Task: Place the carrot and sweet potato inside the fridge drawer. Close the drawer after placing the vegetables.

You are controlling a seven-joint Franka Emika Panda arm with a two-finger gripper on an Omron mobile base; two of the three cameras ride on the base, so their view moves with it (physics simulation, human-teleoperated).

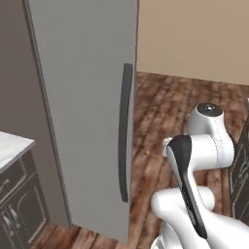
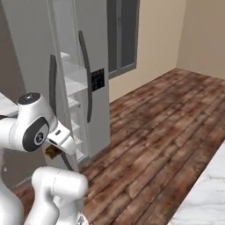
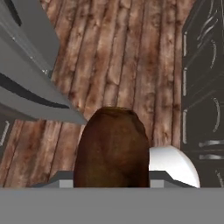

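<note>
The sweet potato point(image 3: 111, 146) sits between the fingers of the gripper point(image 3: 111, 183), which is closed on it; in the hand view the dark brown, rough-skinned lump rises from the bottom centre and hides the finger tips behind it. In the right base view a small brown piece of the sweet potato point(image 2: 52, 151) shows just beneath the white hand, low on the left, beside the open fridge.

The arm point(image 1: 194, 160) is folded close to the base, its hand held low above the wooden floor point(image 1: 165, 107) (planks of reddish brown, seen in all three views).

The fridge door point(image 1: 82, 112), grey with a long dark vertical handle point(image 1: 124, 131), stands swung open and takes up most of the left base view, blocking sight of the fridge interior from that side. In the right base view the fridge point(image 2: 88, 66) shows a narrow gap between its doors, with white shelves point(image 2: 72, 83) visible inside; what lies on them cannot be made out.

A pale marble counter point(image 1: 12, 146) over dark cabinets stands at the left edge of the left base view. Dark cabinet fronts point(image 3: 203, 87) run down the right side of the hand view. A window point(image 2: 122, 33) is set in the beige wall beyond the fridge.
</note>
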